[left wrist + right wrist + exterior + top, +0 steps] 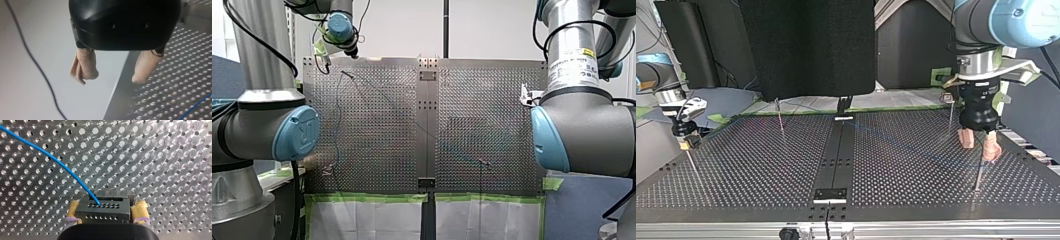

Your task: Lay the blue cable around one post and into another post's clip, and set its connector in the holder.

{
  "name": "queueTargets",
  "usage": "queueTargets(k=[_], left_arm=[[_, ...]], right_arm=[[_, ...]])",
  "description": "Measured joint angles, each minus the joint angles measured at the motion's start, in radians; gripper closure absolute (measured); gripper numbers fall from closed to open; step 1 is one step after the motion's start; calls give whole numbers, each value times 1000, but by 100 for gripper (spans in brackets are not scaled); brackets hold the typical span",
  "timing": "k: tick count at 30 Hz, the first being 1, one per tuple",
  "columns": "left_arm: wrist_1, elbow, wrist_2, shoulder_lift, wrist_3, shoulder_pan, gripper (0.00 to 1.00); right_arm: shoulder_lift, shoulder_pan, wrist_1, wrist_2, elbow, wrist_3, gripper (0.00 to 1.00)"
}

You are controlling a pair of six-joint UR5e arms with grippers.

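The thin blue cable (50, 157) arcs over the perforated plate and ends in a dark grey connector (102, 211). The connector sits against a metal holder (110, 193). My right gripper (107, 203) stands open, its yellow pads (72, 210) close on either side of the connector. In the top view my right gripper (686, 142) is at the plate's left edge. My left gripper (112, 78) is open and empty, its beige pads (85, 67) over the plate's edge. It hangs by a thin post (978, 175) at the top view's right, where my left gripper (978, 144) shows. A bit of blue cable (197, 105) lies beside it.
More thin posts stand on the plate (778, 115) (951, 115). A dark centre strip (836, 155) splits the perforated table. A black cord (37, 67) runs off the plate beside my left gripper. Green tape (367, 197) edges the front view's near side.
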Motion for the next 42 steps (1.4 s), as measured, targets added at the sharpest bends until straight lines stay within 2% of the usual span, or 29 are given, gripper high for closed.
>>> queueTargets(k=[4, 9, 17, 24, 37, 42], left_arm=[[-38, 0, -38, 0, 38, -31, 0], [-82, -5, -70, 0, 82, -41, 0], [-147, -47, -29, -3, 147, -29, 0], [-181, -54, 13, -11, 206, -16, 0], [-185, -60, 13, -14, 325, -6, 0], [-184, -73, -17, -10, 377, 0, 0]], right_arm=[[0, 0, 3, 0, 0, -2, 11], [0, 0, 2, 0, 0, -2, 11], [0, -3, 1, 0, 0, -1, 11], [0, -3, -1, 0, 0, 0, 11], [0, -4, -2, 0, 0, 0, 11], [0, -4, 0, -1, 0, -1, 11]])
